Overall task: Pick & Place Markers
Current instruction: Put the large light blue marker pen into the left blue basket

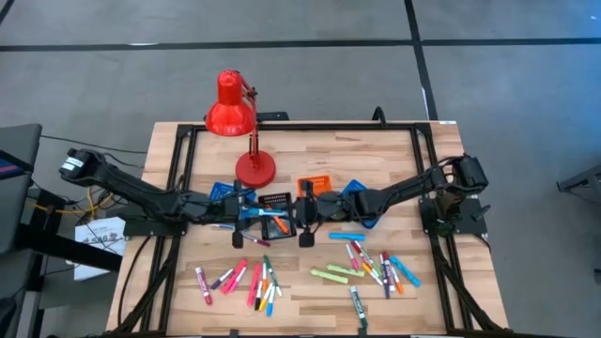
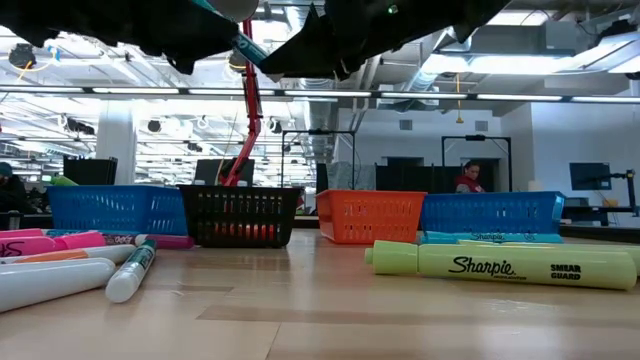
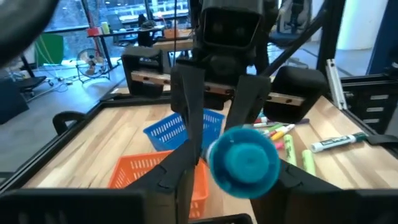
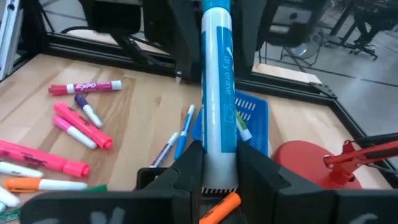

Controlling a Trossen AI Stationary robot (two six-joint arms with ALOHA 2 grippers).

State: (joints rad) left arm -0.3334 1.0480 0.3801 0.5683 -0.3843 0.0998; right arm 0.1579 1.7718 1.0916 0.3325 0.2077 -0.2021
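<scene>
A teal dry-erase marker [image 4: 218, 93] hangs in the air between my two grippers, which face each other above the black tray [image 1: 274, 202] at mid-table. In the low view the marker [image 2: 246, 46] slants under the dark arms. My left gripper [image 3: 239, 180] is shut on the end with the round cap. My right gripper [image 4: 218, 171] is shut on the other end. Several other markers [image 1: 263, 277] in pink, orange, green and blue lie flat on the near half of the table, with more at its near right [image 1: 376, 268]. My left gripper pinches the marker at its capped end [image 3: 244, 163], one finger on each side, coming level from the table's left and lying along the marker. The marker is lifted clear. My right gripper pinches the marker's other end [image 4: 218, 163] between its two fingers [image 4: 189, 168], coming level from the table's right and lying along the marker, which points straight away from it toward the left gripper.
A row of small trays stands across mid-table: blue [image 2: 118, 208], black [image 2: 240, 215], orange [image 2: 370, 215], blue [image 2: 490, 212]. A red lamp [image 1: 230, 108] stands behind them on its round base [image 1: 255, 169]. A yellow highlighter [image 2: 500, 265] lies near the table's near edge.
</scene>
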